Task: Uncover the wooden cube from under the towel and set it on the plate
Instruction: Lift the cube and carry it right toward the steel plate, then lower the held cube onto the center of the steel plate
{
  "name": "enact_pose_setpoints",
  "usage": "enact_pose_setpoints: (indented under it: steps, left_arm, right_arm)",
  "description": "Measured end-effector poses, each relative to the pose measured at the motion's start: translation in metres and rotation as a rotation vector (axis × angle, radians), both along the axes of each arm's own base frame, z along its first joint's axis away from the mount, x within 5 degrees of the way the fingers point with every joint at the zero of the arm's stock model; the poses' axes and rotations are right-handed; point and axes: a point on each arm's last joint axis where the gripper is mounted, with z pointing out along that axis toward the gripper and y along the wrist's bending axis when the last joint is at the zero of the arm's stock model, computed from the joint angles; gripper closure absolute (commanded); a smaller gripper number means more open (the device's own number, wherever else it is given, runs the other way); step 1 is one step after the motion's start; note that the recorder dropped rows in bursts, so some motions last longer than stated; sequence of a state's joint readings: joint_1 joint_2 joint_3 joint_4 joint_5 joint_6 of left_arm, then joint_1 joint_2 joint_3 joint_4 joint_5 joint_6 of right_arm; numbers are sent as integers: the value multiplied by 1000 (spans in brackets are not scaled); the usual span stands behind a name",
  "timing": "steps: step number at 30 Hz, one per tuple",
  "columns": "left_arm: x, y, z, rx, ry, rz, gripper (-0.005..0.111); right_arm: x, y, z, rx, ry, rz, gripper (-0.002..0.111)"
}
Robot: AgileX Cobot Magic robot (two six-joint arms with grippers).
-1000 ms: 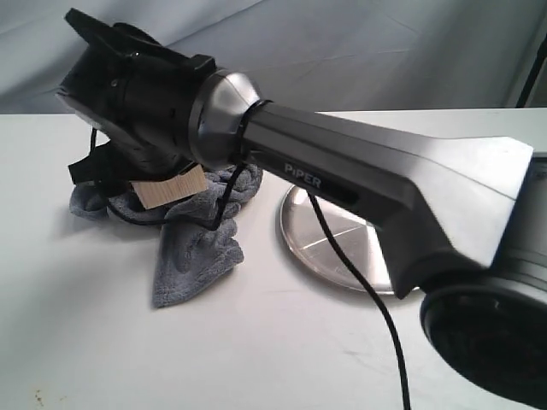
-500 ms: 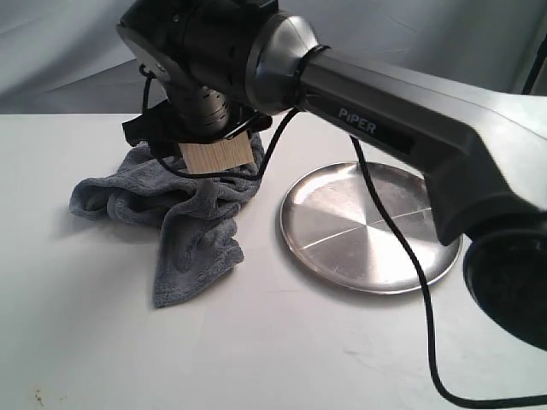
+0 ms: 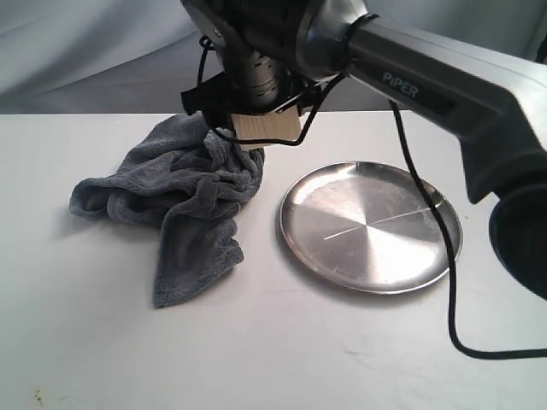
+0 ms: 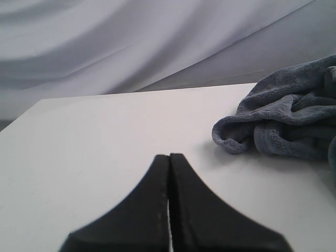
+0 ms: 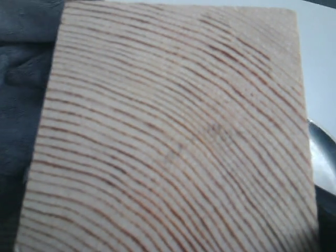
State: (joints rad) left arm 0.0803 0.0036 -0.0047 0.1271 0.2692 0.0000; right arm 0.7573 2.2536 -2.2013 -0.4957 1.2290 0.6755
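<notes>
Where the towel point(image 3: 175, 201) ends, right gripper point(image 3: 266, 124) holds the wooden cube point(image 3: 270, 128) aloft

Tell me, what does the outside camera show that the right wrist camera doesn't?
Only the exterior view shows the right arm holding the wooden cube up off the table, by the towel, plus the whole empty plate. Only the right wrist view shows the cube's curved grain lines up close. Both show the cube, some grey towel and a sliver of plate.
</notes>
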Motion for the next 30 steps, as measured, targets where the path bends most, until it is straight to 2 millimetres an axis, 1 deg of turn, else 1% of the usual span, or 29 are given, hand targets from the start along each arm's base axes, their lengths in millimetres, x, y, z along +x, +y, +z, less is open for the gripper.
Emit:
enact_pose_setpoints:
  steps: [4, 10, 14, 16, 17, 18, 19, 21, 26, 28, 30]
  left_arm:
    - [0, 0, 0, 0, 0, 0, 107]
    - [0, 0, 0, 0, 0, 0, 107]
    - [0, 0, 0, 0, 0, 0, 107]
    - [0, 0, 0, 0, 0, 0, 107]
    - [0, 0, 0, 0, 0, 0, 107]
    - [0, 0, 0, 0, 0, 0, 107]
    - [0, 0, 0, 0, 0, 0, 107]
    - [0, 0, 0, 0, 0, 0, 107]
    - [0, 0, 0, 0, 0, 0, 107]
    - [0, 0, 0, 0, 0, 0, 107]
    - [0, 0, 0, 0, 0, 0, 107]
  right_arm:
    - [15, -21, 3, -20, -7, -28, 79]
    - [36, -61, 12, -37, -12, -83, 87]
    - [37, -89, 15, -62, 12, -123, 91]
    - [30, -100, 13, -85, 23, -142, 93]
    - [25, -105, 8, -100, 32, -149, 94]
    - [20, -111, 9, -97, 12, -151, 94]
    - [15, -116, 4, -106, 12, -145, 95]
    - [4, -122, 0, -80, -32, -117, 96]
    - [-25, -135, -2, 99, -141, -83, 98]
    - [-33, -140, -3, 168, -172, -74, 98]
    - [-39, -145, -8, 187, -176, -70, 98]
